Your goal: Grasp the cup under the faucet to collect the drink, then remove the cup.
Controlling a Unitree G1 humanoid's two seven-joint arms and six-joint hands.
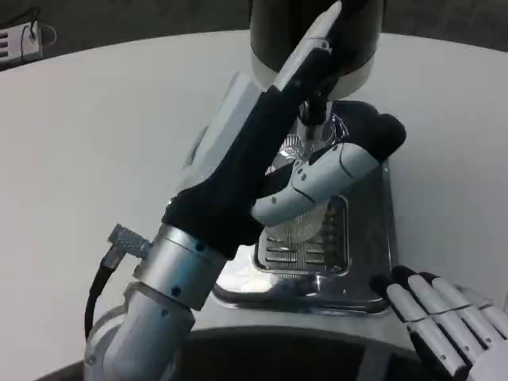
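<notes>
A clear ribbed cup (308,226) stands on the metal drip tray (367,262), under the faucet (312,115) of a dark drink dispenser (361,48). My left hand (262,151) reaches in from the lower left and is open above the cup. Its white thumb crosses over the cup, and its fingers run up toward the dispenser. The hand hides most of the cup, so I cannot tell whether there is liquid in it. My right hand (444,313) lies at the lower right next to the tray, holding nothing, fingers stretched out.
The white table (103,135) stretches wide to the left of the dispenser. A power strip (20,40) lies at the far left corner. The dispenser body rises right behind the cup, and the table's near edge is just below the tray.
</notes>
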